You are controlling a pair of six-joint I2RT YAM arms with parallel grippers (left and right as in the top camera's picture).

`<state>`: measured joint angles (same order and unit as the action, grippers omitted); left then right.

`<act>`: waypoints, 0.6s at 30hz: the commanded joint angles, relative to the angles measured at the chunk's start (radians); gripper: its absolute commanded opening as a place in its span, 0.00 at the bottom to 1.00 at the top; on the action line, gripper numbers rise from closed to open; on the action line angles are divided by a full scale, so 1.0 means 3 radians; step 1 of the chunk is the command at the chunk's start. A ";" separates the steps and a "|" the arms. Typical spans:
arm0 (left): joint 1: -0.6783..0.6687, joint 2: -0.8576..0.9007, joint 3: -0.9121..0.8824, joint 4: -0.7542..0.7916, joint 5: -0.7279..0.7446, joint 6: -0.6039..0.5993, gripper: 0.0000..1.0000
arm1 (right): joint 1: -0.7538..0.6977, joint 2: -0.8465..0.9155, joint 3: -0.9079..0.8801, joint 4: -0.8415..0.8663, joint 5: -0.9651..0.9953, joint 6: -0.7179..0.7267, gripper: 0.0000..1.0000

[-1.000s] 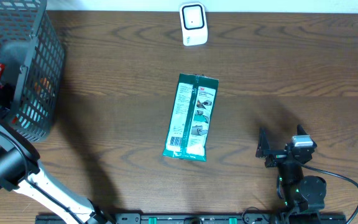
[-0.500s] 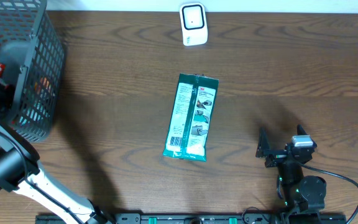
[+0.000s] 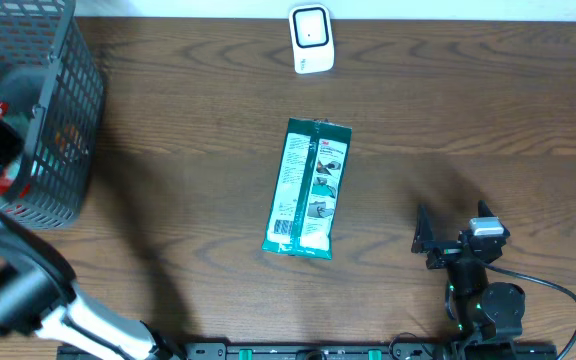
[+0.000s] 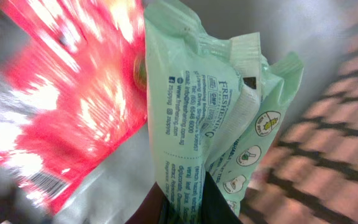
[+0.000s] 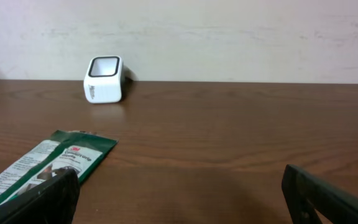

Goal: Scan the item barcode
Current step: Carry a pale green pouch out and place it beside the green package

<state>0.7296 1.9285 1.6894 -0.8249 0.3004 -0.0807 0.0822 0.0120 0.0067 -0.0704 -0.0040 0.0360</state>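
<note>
In the left wrist view my left gripper [image 4: 185,208] is shut on the lower edge of a pale green packet [image 4: 197,106] with blue print, which stands up from the jaws. A red packet [image 4: 73,106] lies blurred beside it. From overhead, the left arm [image 3: 13,280] reaches into the grey plastic basket [image 3: 63,60] at the far left. The white barcode scanner [image 3: 310,38] stands at the table's back edge. Near the front right my right gripper [image 3: 453,228] rests open, with nothing between its fingers.
A green-and-white 3M pack [image 3: 309,187] lies flat mid-table, its corner also in the right wrist view [image 5: 42,165]. The basket's mesh wall [image 4: 328,155] is close on the right of the held packet. The scanner [image 5: 104,79] faces the right arm across bare wood.
My left gripper has shut on the pale green packet inside the basket, and the left arm has lifted it. The right arm has not moved.
</note>
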 commanded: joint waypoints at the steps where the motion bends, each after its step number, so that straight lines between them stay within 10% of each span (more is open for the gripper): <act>1: 0.0001 -0.0708 0.0074 0.0078 0.0006 -0.0235 0.07 | -0.0029 -0.0018 -0.0005 -0.0013 -0.0005 -0.0050 0.99; 18: -0.1211 -0.2084 -0.0036 -0.1007 0.0220 -0.0462 0.07 | -0.0029 -0.0018 -0.0005 -0.0013 -0.0005 -0.0050 0.99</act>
<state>0.4717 1.2922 1.7012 -1.1019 0.3408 -0.2291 0.0822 0.0120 0.0067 -0.0704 -0.0040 0.0360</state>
